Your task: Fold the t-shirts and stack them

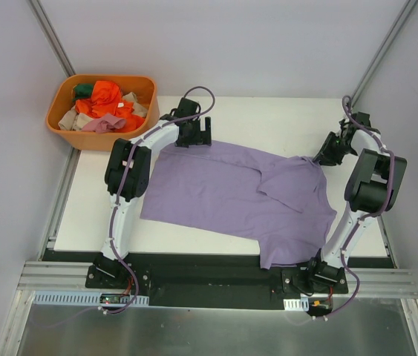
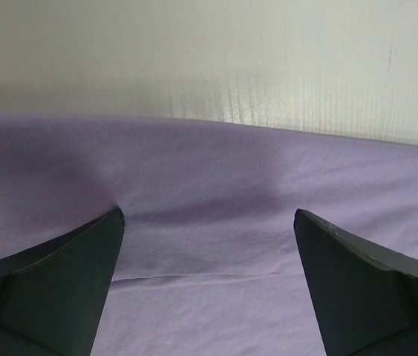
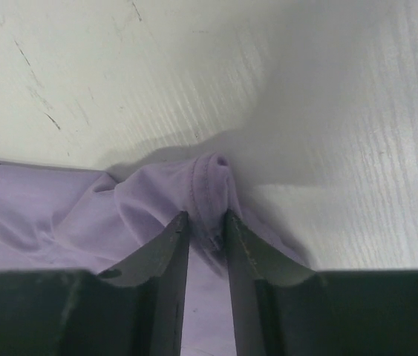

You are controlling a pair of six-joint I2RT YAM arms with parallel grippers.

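Observation:
A purple t-shirt (image 1: 231, 196) lies spread on the white table (image 1: 268, 119), its lower right part hanging over the near edge. My left gripper (image 1: 194, 135) is open at the shirt's far left edge; in the left wrist view its gripper (image 2: 209, 215) has both fingers apart with flat purple cloth (image 2: 209, 193) between and under them. My right gripper (image 1: 326, 157) is at the shirt's far right corner. In the right wrist view the gripper (image 3: 206, 216) is shut on a bunched hem of the purple shirt (image 3: 209, 185).
An orange basket (image 1: 101, 111) with several crumpled clothes in orange, pink, green and beige stands on the table's far left corner. Grey walls close in both sides. The arm bases sit on a black rail (image 1: 209, 278) at the near edge.

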